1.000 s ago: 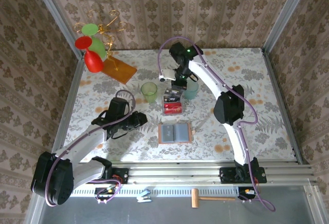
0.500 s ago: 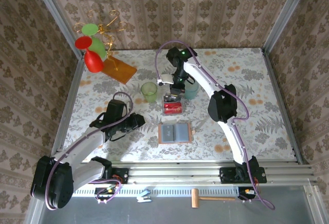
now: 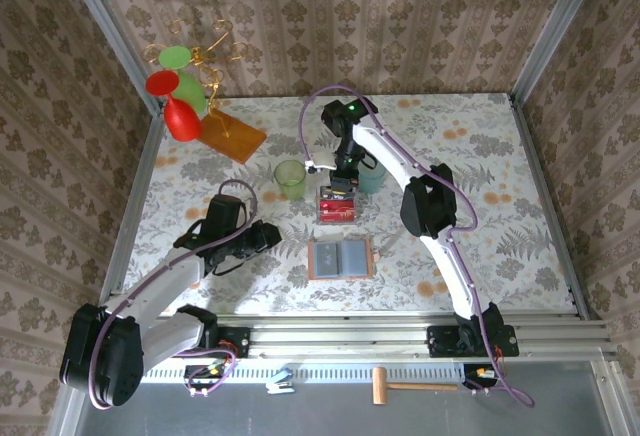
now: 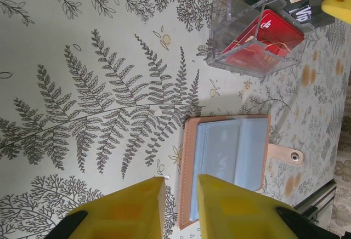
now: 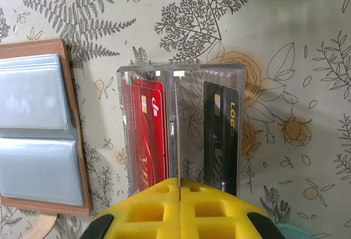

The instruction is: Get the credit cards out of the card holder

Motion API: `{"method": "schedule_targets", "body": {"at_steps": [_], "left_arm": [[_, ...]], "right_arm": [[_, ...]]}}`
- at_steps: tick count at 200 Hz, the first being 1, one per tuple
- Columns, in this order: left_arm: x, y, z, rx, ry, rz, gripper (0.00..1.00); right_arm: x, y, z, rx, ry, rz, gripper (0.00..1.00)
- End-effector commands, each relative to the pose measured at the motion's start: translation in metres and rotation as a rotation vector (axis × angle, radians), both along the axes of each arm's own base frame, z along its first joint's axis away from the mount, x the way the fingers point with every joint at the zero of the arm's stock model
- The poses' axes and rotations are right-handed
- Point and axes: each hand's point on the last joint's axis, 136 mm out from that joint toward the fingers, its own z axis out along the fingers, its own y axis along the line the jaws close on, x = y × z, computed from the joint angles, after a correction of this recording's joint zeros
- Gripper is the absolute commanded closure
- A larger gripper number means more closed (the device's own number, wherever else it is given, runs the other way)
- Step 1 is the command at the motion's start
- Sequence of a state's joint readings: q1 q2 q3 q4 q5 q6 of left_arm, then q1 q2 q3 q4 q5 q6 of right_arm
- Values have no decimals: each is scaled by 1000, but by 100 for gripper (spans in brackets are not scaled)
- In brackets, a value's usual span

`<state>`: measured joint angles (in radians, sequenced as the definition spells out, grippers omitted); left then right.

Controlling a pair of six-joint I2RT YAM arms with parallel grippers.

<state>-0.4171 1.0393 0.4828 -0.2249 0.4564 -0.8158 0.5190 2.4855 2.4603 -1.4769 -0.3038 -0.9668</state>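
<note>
Lying open: holder (image 3: 341,258), grey panels up, long axis left-right across the desk (image 3: 480,156).
Rack (image 3: 337,205): clear, just beyond holder, apart.
Cards (image 5: 151,135): red in one slot, black card (image 5: 222,135) in the other, on edge, long axes parallel to holder's.
Right end effector (image 5: 180,187): pressed together, over rack divider.
Left end effector (image 4: 181,195): slightly spread, empty, near holder's left end.

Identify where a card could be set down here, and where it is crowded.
Free: bare table between the right arm and the right wall; also between card holder and that arm. Crowded: around the clear tray, green cup, teal cup, right tool.
</note>
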Motion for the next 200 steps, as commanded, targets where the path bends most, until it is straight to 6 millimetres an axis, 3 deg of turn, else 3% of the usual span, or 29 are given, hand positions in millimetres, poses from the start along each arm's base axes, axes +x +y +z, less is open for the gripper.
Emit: {"method": "schedule_targets", "body": {"at_steps": [1,38,99,163,200], "left_arm": [[-4,4,-3,-2,17,15,77],[-1,1,-1,-15,15,5,77],[5,-6,1,-32,9,-14,77],[14,-22,-1,-64,-11,-50,78],[19,-31,0,-83,-30,-90,78]], "right_arm": [[-9,4,2,-4,40,-19,87],[-2,4,30,25,-35,-54,79],[5,6,80,108,-170,-164,77],[-17,27,89,260,-216,-408,76],[-33,39,85,380,-173,-665,76]]}}
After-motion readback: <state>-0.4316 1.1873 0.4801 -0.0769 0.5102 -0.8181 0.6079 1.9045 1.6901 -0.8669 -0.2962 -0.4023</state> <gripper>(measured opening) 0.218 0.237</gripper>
